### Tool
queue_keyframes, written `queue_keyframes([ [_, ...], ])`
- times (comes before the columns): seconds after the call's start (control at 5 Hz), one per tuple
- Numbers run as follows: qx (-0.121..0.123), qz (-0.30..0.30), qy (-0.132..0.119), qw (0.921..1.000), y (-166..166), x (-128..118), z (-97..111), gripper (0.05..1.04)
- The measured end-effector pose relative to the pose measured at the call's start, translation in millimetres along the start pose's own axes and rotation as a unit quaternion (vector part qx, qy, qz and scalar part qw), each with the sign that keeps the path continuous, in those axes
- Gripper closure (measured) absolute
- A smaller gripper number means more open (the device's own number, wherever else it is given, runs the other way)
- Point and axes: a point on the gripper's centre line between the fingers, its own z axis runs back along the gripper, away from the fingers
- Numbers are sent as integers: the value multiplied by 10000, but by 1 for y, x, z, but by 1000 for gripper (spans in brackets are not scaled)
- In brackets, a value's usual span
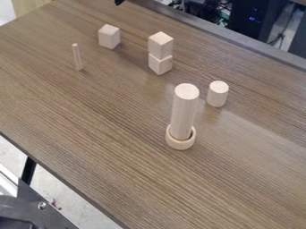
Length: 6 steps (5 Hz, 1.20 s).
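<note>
Black jaws [119,2] are hanging at the view's top edge; can't tell if wide or narrow. Lone block [108,37] is sitting nearest them on the brown worktop [90,129], w/ a thin stick [77,57] standing upright nearby. 2 stacked blocks [160,46] are resting btwn the lone block & a short cylinder [217,94]. Tall cylinder [183,114] is standing upright in a round cup [180,142], near the short 1. Black equip. [248,20] is sitting beyond the worktop's far edge.

Single fixed view, above wooden table [119,154], slanting down; mid-range; floor [62,190] lower left, table edge upper right.
</note>
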Motion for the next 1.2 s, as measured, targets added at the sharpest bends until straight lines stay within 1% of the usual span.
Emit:
queue_keyframes([
  [0.2, -53, -9, 240, 9997, -2, -3, -18, 85],
  [0.4, -91, -159, 442, 9989, -12, -13, -33, 85],
  [0.6, -94, -462, 385, 9981, -33, -18, -29, 85],
  [0.8, -83, -653, 316, 9973, -44, -22, -24, 85],
  [1.0, -88, -758, 299, 9966, -49, -21, -25, 84],
  [1.2, -99, -993, 296, 9946, -58, -20, -25, 84],
])
